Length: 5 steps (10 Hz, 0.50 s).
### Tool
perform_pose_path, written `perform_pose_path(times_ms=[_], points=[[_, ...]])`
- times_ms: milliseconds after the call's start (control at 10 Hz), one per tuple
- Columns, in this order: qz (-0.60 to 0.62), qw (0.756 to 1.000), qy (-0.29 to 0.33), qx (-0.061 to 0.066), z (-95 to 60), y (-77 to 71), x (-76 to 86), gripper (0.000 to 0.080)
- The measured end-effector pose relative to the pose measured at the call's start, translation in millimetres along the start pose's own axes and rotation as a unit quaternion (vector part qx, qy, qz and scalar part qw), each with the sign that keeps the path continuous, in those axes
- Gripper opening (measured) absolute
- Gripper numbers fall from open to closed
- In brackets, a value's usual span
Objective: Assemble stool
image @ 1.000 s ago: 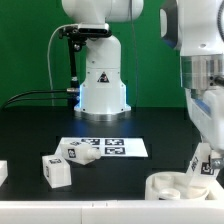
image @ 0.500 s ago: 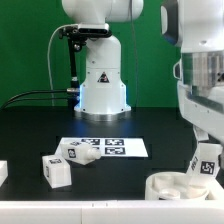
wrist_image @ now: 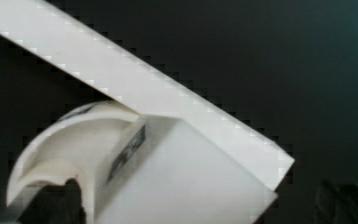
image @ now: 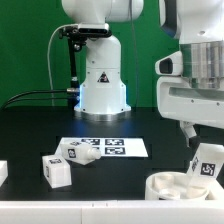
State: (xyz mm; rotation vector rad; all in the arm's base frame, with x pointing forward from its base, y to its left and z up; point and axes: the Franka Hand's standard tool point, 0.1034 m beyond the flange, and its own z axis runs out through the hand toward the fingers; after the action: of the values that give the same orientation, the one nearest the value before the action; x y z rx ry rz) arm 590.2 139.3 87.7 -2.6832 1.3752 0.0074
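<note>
The round white seat lies at the exterior view's lower right. A chunky white leg with a black-and-white tag stands tilted in it. My gripper hangs just above that leg, open, with one dark finger showing beside it. The wrist view is filled by the same leg, its tag on one side. My gripper there has its dark fingers spread on either side of the white body, not pinching it. Two more tagged legs lie at the exterior view's left.
The marker board lies flat mid-table, one loose leg overlapping its edge. Behind it stands the white robot base with cables. Another white part shows at the exterior view's left edge. The table is black, the backdrop green.
The jaws went from shut on the leg to wide open, letting it go. The hand has lifted and turned above it. The leg stays in the seat.
</note>
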Motion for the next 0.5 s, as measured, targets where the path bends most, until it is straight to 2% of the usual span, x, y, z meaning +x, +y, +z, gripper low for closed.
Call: perform_pose_path(times_ms=[100,200,400,500], points=[[-0.063,0.998,0.001,-0.003,-0.6,0.5,-0.2,0.0649],[-0.166,0.986,0.001,-0.015,-5.2,1.9,-2.6,0.0649],[-0.358,0.933,0.004,-0.021,-10.8,1.2,-0.3,0.0649],[-0.386,0.922,0.004,-0.021,-10.0,3.8,3.7,0.0649]])
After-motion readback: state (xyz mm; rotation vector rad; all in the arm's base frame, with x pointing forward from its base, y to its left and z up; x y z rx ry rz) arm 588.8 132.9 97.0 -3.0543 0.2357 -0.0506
